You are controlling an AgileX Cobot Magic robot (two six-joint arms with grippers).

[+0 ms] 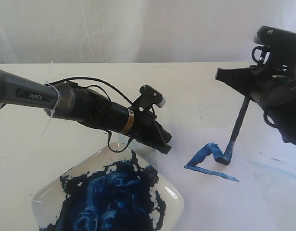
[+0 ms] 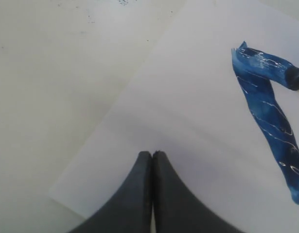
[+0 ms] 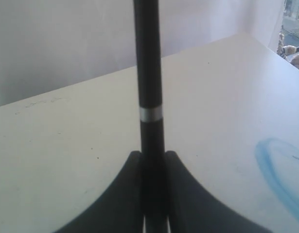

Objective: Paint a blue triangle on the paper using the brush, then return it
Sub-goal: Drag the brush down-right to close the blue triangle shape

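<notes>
I'm seeing a cream, paint-flecked counter backing onto a white curtain. The white square dish is holding dark blue paint. My right jaws are gripping the thin black-handled paintbrush, its bristles touching the streaky blue triangle on the white paper sheet. My left jaws are hovering clenched and empty above that sheet.

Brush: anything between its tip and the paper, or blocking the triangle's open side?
Nothing visible. The brush tip touches the paper at the blue triangle; the left gripper hangs apart, near the paint dish.
</notes>
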